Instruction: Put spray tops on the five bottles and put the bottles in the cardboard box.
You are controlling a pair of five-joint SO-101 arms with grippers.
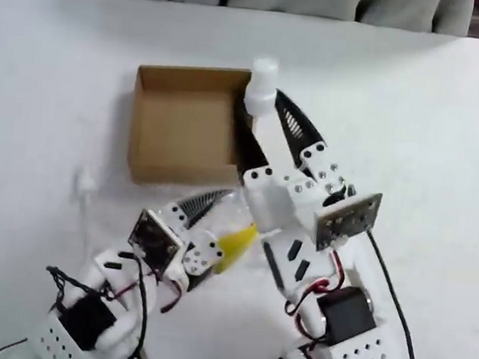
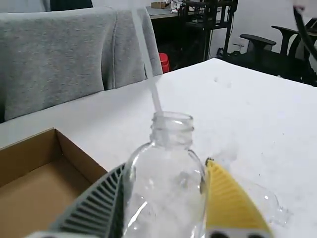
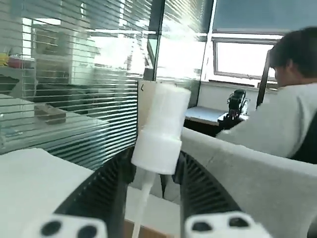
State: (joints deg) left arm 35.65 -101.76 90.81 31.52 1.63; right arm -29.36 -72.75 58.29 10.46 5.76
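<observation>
Item: spray-top fitting, first bottle of five, in progress

- Left gripper (image 1: 218, 222), lower centre of the high view: grey and yellow jaws closed around the body of a clear bottle (image 2: 171, 148), held upright with its neck open and uncapped.
- Right gripper (image 1: 260, 102), centre of the high view at the box's right edge: black jaws clamped on a white spray top (image 3: 161, 119), held above the bottle. Its dip tube (image 2: 148, 69) reaches down into the bottle's neck, and the head sits well above the rim.
- Cardboard box (image 1: 186, 74), upper centre-left: floor bare where visible, no bottle inside.
- Second spray top (image 1: 85, 183), left of frame: lying loose on the table (image 1: 432, 122), untouched.

Status, as judged: nothing finished. The first top is threaded in but not seated. Left to do: seat it, box this bottle, then four more
</observation>
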